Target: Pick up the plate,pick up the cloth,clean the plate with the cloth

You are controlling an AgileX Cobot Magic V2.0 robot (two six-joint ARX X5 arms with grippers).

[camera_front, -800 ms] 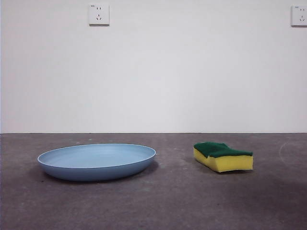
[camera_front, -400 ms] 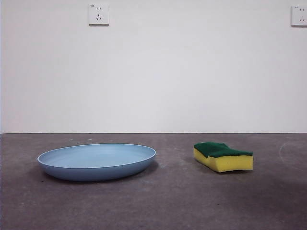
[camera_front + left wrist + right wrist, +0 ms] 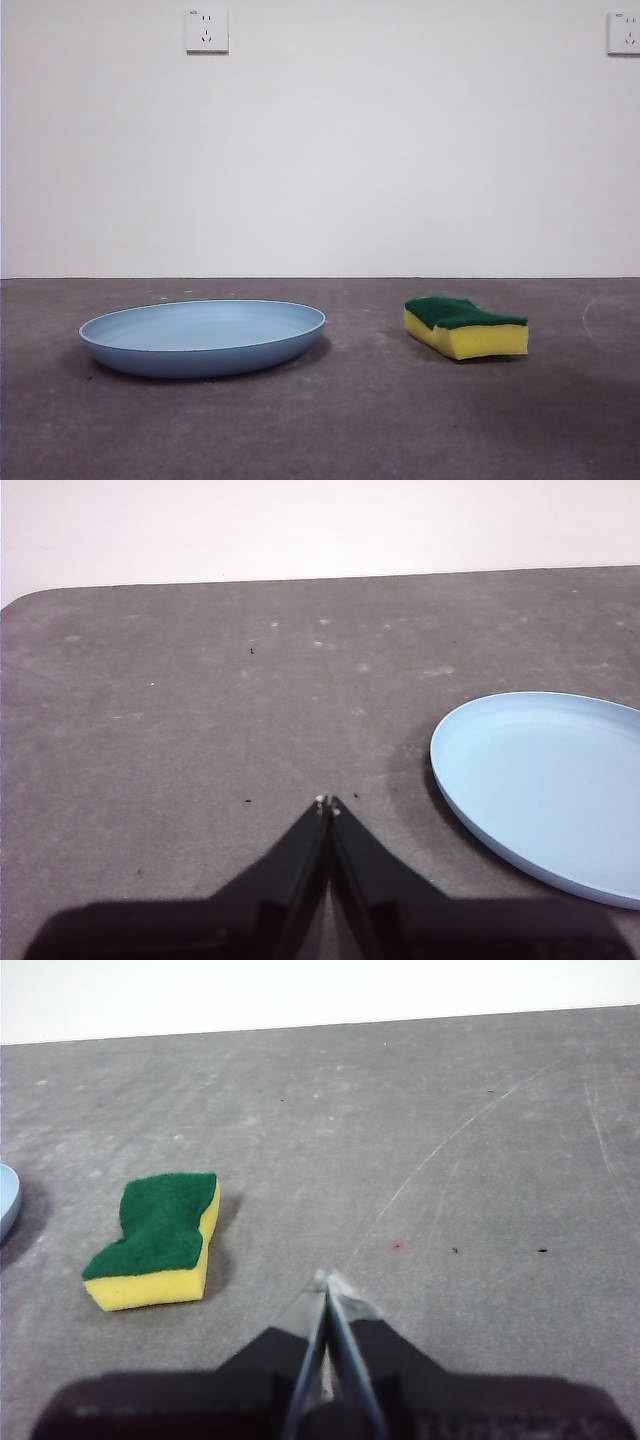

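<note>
The light-blue plate [image 3: 203,336] lies flat on the grey table at the left of the front view; it also shows in the left wrist view [image 3: 545,780]. The cloth, a yellow sponge with a green top [image 3: 465,326], lies to the plate's right, apart from it, and shows in the right wrist view [image 3: 158,1239]. My left gripper [image 3: 327,803] is shut and empty above the table, off to the side of the plate. My right gripper [image 3: 326,1280] is shut and empty, off to the side of the sponge. Neither arm shows in the front view.
A white wall with two sockets [image 3: 206,30] stands behind the grey table [image 3: 360,420]. The table's rounded far corner shows in the left wrist view [image 3: 30,595]. A sliver of the plate's rim [image 3: 6,1200] shows in the right wrist view.
</note>
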